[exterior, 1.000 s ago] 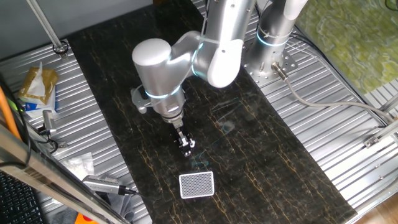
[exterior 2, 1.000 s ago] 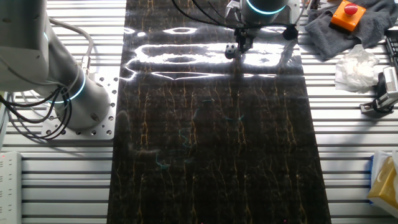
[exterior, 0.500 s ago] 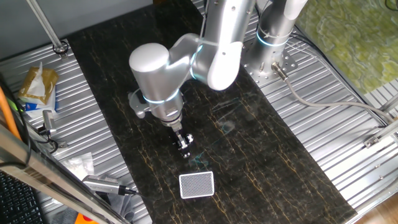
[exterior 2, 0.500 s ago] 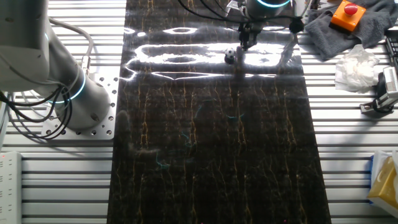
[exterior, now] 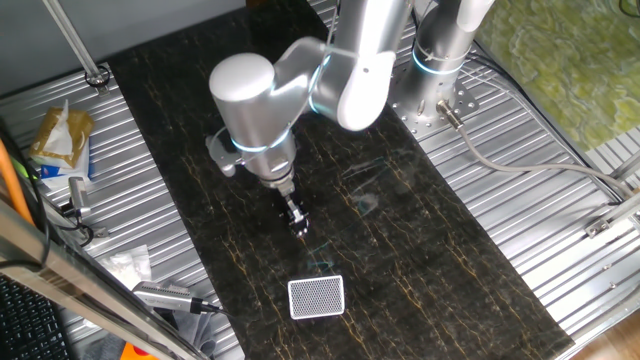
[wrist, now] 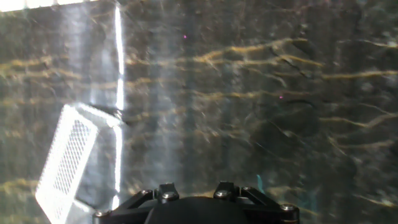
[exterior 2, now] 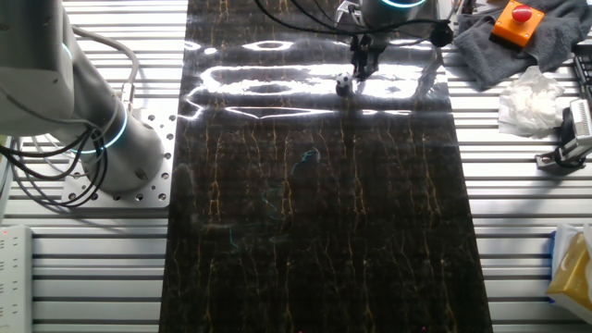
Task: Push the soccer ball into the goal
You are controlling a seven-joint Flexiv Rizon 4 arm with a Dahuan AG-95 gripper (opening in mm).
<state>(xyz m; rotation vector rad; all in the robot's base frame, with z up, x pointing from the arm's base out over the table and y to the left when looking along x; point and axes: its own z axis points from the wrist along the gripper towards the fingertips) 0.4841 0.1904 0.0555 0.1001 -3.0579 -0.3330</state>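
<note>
The soccer ball is a tiny white ball with black patches on the dark mat, seen in the other fixed view. It lies just in front and to the left of my gripper. In one fixed view my gripper points down at the mat, a short way from the goal, and the ball does not show clearly. The narrow fingers are partly open with nothing between them. The hand view has the white-framed mesh goal at lower left and no ball; the fingertips are at the bottom edge.
A dark marbled mat covers the ribbed metal table. A second arm's base stands left of the mat. A grey cloth with an orange button box, tissue and packets lie off the mat's sides.
My gripper has drawn back a little from the goal and now sits farther up the mat. The ball shifted slightly and now shows clear of the fingers.
</note>
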